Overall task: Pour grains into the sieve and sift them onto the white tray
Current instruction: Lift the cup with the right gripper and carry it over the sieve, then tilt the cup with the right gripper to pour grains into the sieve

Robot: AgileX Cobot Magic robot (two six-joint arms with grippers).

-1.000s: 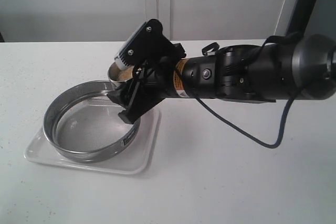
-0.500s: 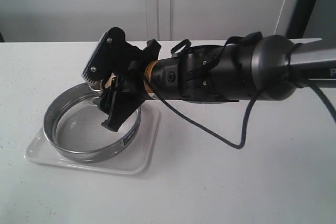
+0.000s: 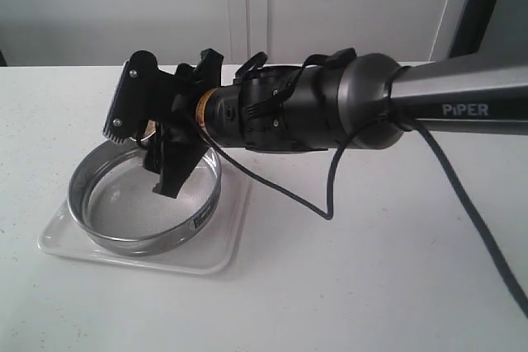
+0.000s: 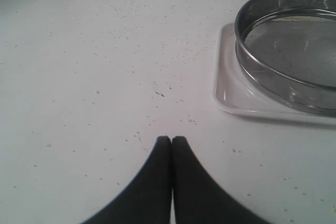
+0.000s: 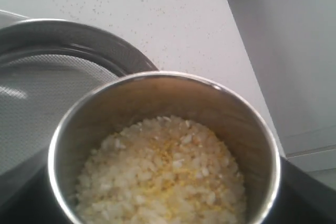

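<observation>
Tabletop (image 3: 371, 286): one sieve (image 3: 99, 232), mouth up, in one white tray (image 3: 223, 253); right gripper (image 3: 147, 150) clamps steel cup (image 5: 157, 93) of grains (image 5: 163, 177); left gripper (image 4: 171, 141) closed.

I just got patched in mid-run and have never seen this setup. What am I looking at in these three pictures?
It is a robot with two arms. The wide picture is from a camera off the arms; the other two sit on the wrists. A white tray lies on the table with a round sieve on it; its mesh looks bare. The right gripper holds a steel cup of grains above the sieve's edge. The left gripper is shut, empty, over the table beside the tray.
</observation>
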